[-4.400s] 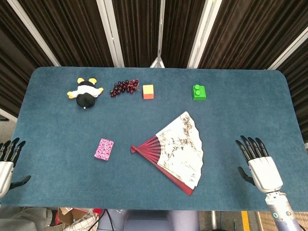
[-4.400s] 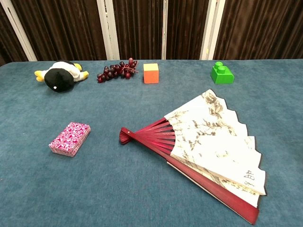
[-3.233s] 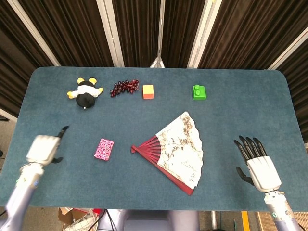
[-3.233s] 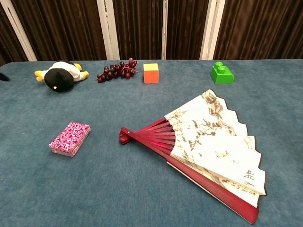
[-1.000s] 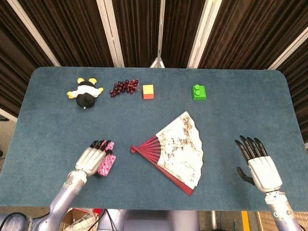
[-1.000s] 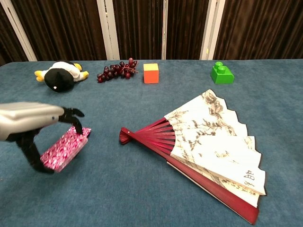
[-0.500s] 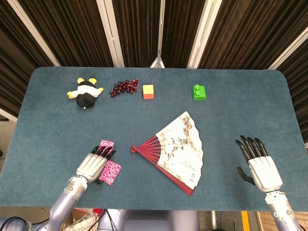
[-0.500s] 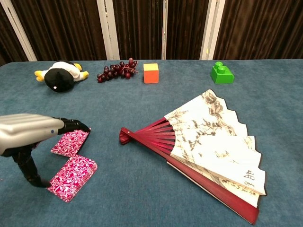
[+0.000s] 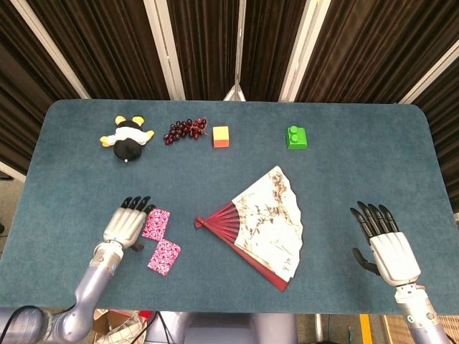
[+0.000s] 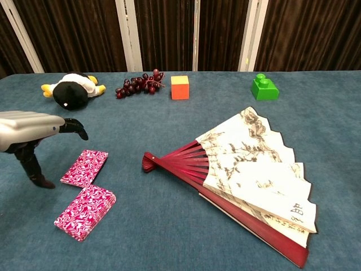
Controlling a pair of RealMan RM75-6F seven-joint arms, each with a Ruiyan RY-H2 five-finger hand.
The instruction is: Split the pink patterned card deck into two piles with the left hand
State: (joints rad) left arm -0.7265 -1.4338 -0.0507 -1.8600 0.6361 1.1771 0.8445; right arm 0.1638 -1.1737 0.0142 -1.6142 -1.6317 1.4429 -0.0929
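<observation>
Two pink patterned card piles lie flat on the blue table. The farther pile [image 9: 155,223] [image 10: 85,167] and the nearer pile [image 9: 164,256] [image 10: 85,212] sit apart, corner to corner. My left hand [image 9: 125,226] [image 10: 31,135] hovers just left of the farther pile, fingers spread, holding nothing. My right hand [image 9: 384,248] hovers open over the table's right front edge, far from the cards; the chest view does not show it.
An open paper fan [image 9: 261,223] [image 10: 243,169] with red ribs lies right of the piles. Along the back stand a penguin plush [image 9: 127,139] [image 10: 70,92], dark grapes [image 9: 185,130] [image 10: 139,84], an orange cube [image 9: 221,136] [image 10: 180,87] and a green brick [image 9: 297,137] [image 10: 264,87].
My left hand has let go of the nearer pile and drawn left and up off the cards. Both piles now lie free. The right hand has not moved.
</observation>
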